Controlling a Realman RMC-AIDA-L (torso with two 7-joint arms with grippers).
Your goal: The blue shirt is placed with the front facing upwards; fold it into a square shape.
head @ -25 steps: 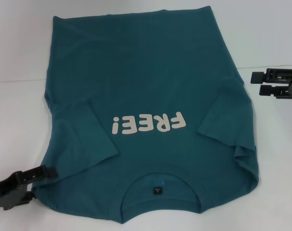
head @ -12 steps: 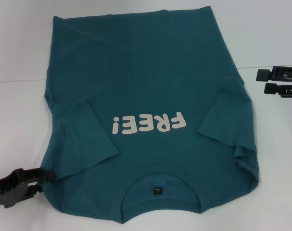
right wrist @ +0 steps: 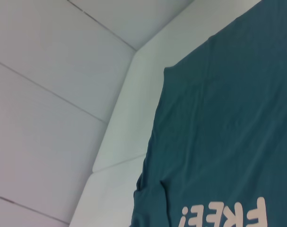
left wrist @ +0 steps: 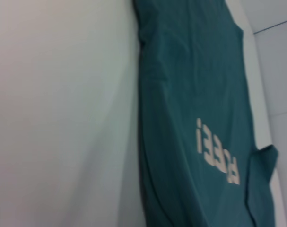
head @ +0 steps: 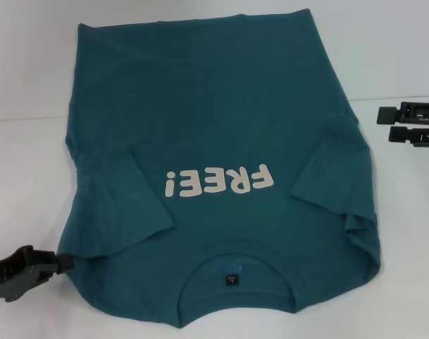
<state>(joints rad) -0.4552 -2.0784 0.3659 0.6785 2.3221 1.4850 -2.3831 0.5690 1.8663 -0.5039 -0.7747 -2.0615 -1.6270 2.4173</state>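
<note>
From the head camera I have the blue shirt (head: 221, 155) lying front up on the white desk (head: 30, 85), collar toward me, hem at the far edge, the white "FREE!" print (head: 219, 182) reading upside down. Both sleeves are already folded inward over the chest, so the body makes a long, roughly rectangular panel. I judge that the first stage, tucking the sleeves, is done; what is left is the lengthwise folding that would bring this tall rectangle down to a square. The cloth on my right side near the shoulder shows a few bunched wrinkles.

My left end effector (head: 59, 263) sits low at the near left corner, its tip right at the shirt's shoulder edge; its fingers look pressed together, and I cannot tell whether any fabric is pinched between them. My right end effector (head: 385, 123) hangs off to the right of the shirt, apart from the cloth, its two fingers parted and holding nothing.
</note>
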